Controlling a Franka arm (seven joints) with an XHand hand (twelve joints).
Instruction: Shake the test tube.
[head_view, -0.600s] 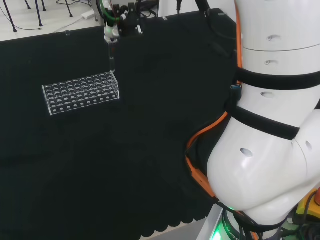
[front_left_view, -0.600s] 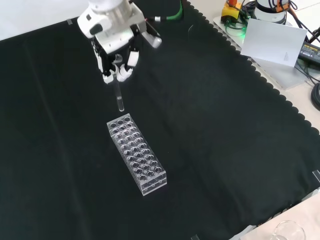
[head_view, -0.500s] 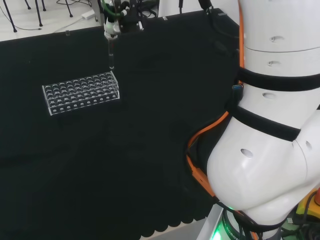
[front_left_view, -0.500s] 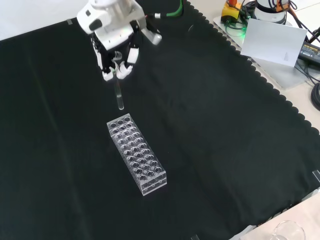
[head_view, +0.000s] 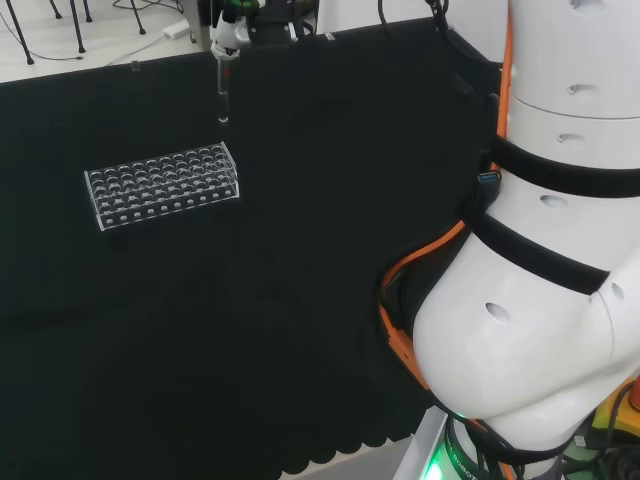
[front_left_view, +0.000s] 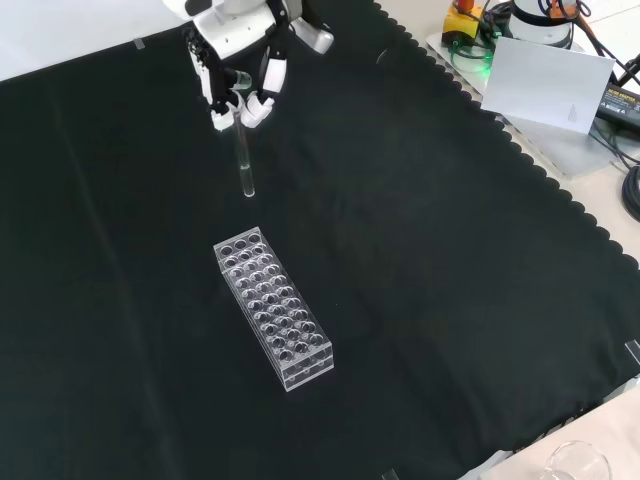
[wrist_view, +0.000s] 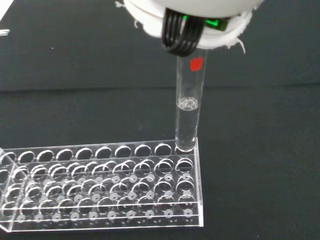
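Note:
A clear test tube (front_left_view: 242, 155) hangs upright from my hand (front_left_view: 238, 60), whose fingers pinch its top end. In the wrist view the test tube (wrist_view: 189, 109) carries a red mark and holds clear liquid in its lower part. In the head view the test tube (head_view: 223, 95) hangs under the hand (head_view: 230, 25), above and just right of the clear plastic rack (head_view: 164, 184). The rack (front_left_view: 272, 307) lies below the tube in the front view, its holes empty where they show. In the wrist view the tube's bottom hovers over the rack (wrist_view: 102, 190) at one end.
The arm's big white links (head_view: 540, 260) stand at the right of the head view. Beyond the cloth's scalloped right edge in the front view lie a white sheet (front_left_view: 548, 85) and cables. A clear glass vessel (front_left_view: 578, 462) sits at the front view's bottom right.
The hand has risen and carried the test tube up, away from the rack's end. The rack has stayed in place.

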